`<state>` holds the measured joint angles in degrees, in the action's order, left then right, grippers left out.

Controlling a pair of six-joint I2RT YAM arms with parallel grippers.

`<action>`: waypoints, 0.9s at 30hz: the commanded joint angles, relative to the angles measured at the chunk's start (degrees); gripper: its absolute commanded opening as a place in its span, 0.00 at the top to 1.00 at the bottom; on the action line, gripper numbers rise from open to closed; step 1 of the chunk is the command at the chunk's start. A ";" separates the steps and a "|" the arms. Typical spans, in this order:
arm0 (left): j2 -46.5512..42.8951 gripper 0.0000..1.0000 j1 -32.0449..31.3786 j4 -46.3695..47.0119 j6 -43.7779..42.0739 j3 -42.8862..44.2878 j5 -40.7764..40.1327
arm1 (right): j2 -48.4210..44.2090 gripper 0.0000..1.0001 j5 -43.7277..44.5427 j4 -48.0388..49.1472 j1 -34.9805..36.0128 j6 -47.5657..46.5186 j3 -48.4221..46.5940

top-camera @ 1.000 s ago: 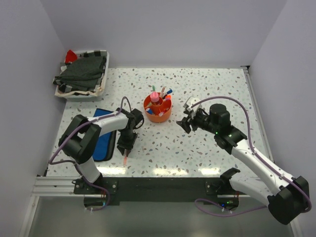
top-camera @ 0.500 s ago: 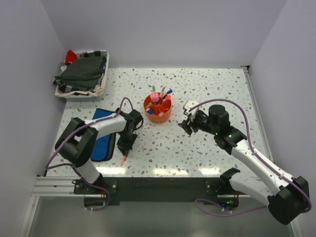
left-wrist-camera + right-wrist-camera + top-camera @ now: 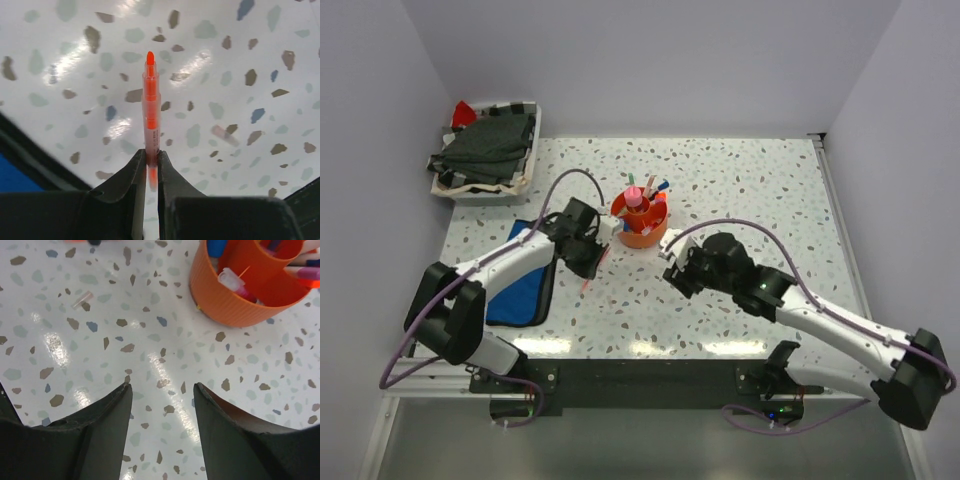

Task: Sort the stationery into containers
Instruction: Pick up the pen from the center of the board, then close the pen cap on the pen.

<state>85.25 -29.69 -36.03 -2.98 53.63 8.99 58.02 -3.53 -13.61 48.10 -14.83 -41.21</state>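
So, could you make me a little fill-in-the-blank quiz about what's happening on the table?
The pen in the left gripper is ___ in colour.
The right gripper holds ___ at all.
The pouch lies on the robot's ___ side.
Missing words: orange; nothing; left.

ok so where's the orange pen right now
The orange pen is pinched in the left gripper; in the top view that's left of centre, between the blue pouch and the orange organiser.
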 commanded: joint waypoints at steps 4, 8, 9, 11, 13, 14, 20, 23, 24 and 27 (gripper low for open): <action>-4.74 1.00 9.74 -0.35 -15.29 -1.08 7.97 | 17.12 0.45 14.43 6.91 6.91 16.30 -9.32; -3.25 1.00 10.53 -8.94 -19.68 3.32 9.98 | 22.04 0.47 17.23 15.78 11.74 19.66 -10.11; -2.99 1.00 10.88 -10.19 -21.52 3.76 10.60 | 23.18 0.48 17.76 18.76 12.80 20.53 -10.46; -3.16 1.00 12.28 -11.78 -23.11 3.51 10.17 | 27.83 0.48 18.03 21.68 15.44 21.24 -11.25; -3.34 1.00 14.83 -12.48 -23.47 2.63 9.99 | 31.87 0.48 18.73 23.62 16.85 23.44 -13.27; -3.34 1.00 15.88 -12.66 -23.91 2.28 10.08 | 33.20 0.48 19.00 24.15 17.38 23.62 -13.98; -3.16 1.00 21.87 -13.63 -26.97 0.69 12.09 | 39.79 0.45 21.81 25.64 18.52 25.99 -18.11; -2.46 1.00 23.01 -13.80 -28.30 -0.36 13.59 | 40.33 0.44 22.16 26.00 18.61 26.17 -17.68; -2.37 1.00 23.10 -13.63 -28.39 -0.63 13.77 | 40.50 0.44 22.34 25.56 18.61 26.52 -17.33; -2.20 1.00 23.45 -12.92 -28.74 -1.42 13.94 | 40.25 0.44 22.08 25.03 18.61 27.83 -15.75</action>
<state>82.72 -6.96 -48.86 -29.04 53.23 20.08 98.74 15.99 8.23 66.63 9.82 -56.95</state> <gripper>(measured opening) 0.159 0.553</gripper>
